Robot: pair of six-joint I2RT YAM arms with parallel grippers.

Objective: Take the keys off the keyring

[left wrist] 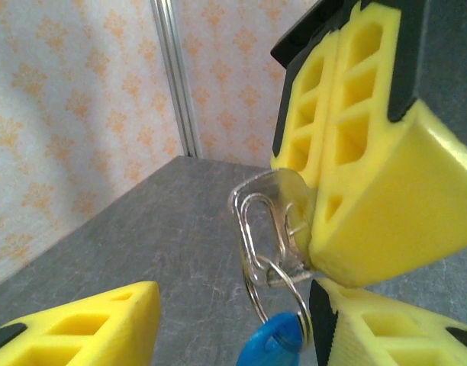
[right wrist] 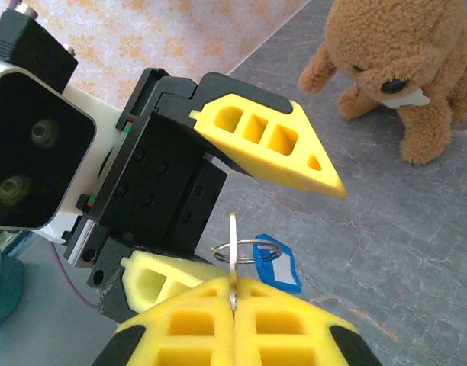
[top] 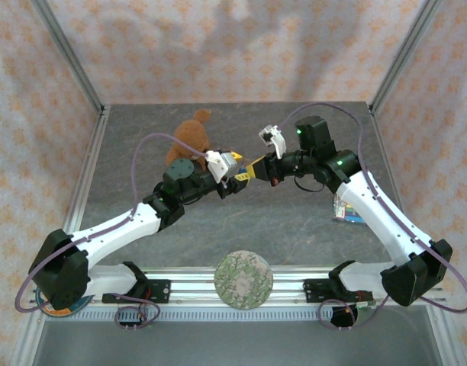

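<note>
My right gripper [right wrist: 233, 296] is shut on the edge of a silver key [left wrist: 265, 221], threaded on the keyring, and holds it above the table. A thin split ring [right wrist: 249, 250] hangs from the key and carries a bright blue tag with a white label. My left gripper [left wrist: 235, 296] is open, one finger on either side of the ring and the blue tag [left wrist: 275, 343]. The tag lies close to its right-hand finger [left wrist: 386, 328] and well away from the other finger [left wrist: 88, 324]. Both grippers meet over the table's middle [top: 252, 171].
A brown teddy bear [top: 191, 137] sits just behind the left gripper. A multicoloured flat packet [top: 344, 210] lies under the right forearm. A round patterned disc [top: 243, 279] rests at the near edge between the arm bases. Metal frame posts [top: 69, 53] stand at the table's corners.
</note>
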